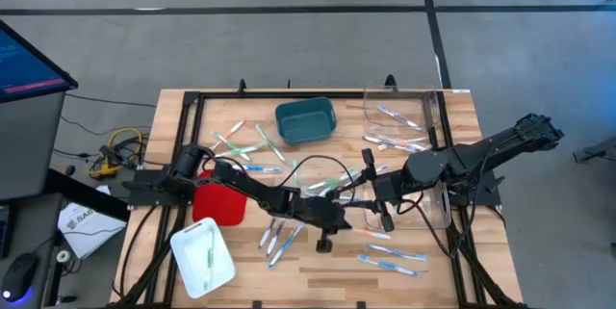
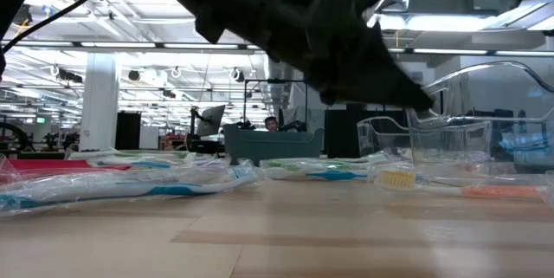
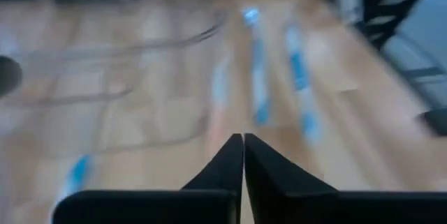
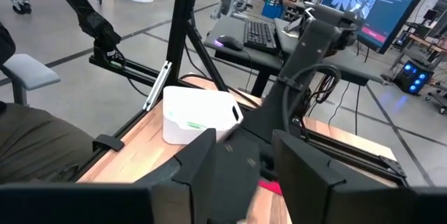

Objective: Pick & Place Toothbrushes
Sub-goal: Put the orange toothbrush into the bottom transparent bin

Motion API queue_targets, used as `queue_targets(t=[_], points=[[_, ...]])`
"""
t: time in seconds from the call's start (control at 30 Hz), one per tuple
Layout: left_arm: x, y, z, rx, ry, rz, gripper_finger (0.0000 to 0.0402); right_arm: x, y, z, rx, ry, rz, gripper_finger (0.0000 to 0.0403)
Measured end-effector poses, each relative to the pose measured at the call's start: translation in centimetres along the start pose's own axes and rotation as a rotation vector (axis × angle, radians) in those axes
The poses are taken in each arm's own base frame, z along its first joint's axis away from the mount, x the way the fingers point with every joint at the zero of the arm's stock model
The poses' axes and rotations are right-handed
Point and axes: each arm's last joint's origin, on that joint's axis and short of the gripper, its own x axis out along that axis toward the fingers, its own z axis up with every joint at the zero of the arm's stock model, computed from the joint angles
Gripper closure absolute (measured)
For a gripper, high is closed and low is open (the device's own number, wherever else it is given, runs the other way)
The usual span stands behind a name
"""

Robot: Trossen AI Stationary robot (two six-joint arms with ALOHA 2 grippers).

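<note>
**Wooden bench with toothbrushes scattered among four bins**

Wooden bench carries many toothbrushes, lying loose near the front edge, in the middle and toward the back. At the front left stands a white bin with one green toothbrush inside, and just behind it a flat red mat. Over the middle of the bench the left gripper has its fingers pressed together with nothing between them. Just beside it, the right gripper is partly open; whether it holds something, I cannot tell. Farther back are a teal bin and a clear bin holding several toothbrushes.
</note>
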Motion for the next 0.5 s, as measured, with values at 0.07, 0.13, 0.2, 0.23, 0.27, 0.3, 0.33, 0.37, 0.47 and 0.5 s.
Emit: queue_targets(t=[0.07,0.13,0.2,0.23,0.27,0.3,0.33,0.37,0.47,0.5], points=[[0.0,0.7,-0.2,-0.007,0.021,0.024,0.04,0.0,0.0,0.0,0.0,0.0,0.0,0.0267],[0.1,1.1,-0.2,-0.011,0.02,0.041,0.0401,0.0,0.0,0.0,0.0,-0.001,0.0,0.0266],[0.1,1.3,-0.2,-0.012,0.027,0.046,0.0401,0.0,0.0,0.0,0.0,-0.003,-0.001,0.0266],[0.1,1.4,-0.4,-0.013,0.036,0.047,0.0401,0.0,0.0,0.0,0.001,-0.004,-0.001,0.0267],[0.2,1.5,-0.6,-0.014,0.042,0.044,0.0401,0.0,0.0,0.0,0.001,-0.004,-0.001,0.0267],[0.3,1.5,-0.8,-0.016,0.055,0.038,0.0401,0.0,0.0,0.1,0.001,-0.005,-0.001,0.0268],[0.5,1.5,-1.1,-0.018,0.069,0.03,0.0401,0.0,0.0,0.1,0.001,-0.005,-0.001,0.0268],[0.8,1.5,-1.4,-0.025,0.071,0.024,0.0401,0.0,0.0,0.1,0.001,-0.005,-0.001,0.0269],[1.5,1.5,-2.6,-0.035,0.114,0.023,0.0401,0.0,0.0,0.1,0.001,-0.006,-0.001,0.0268],[1.8,1.6,-2.9,-0.035,0.123,0.028,0.0401,0.0,0.0,0.1,0.001,-0.006,-0.001,0.0268]])
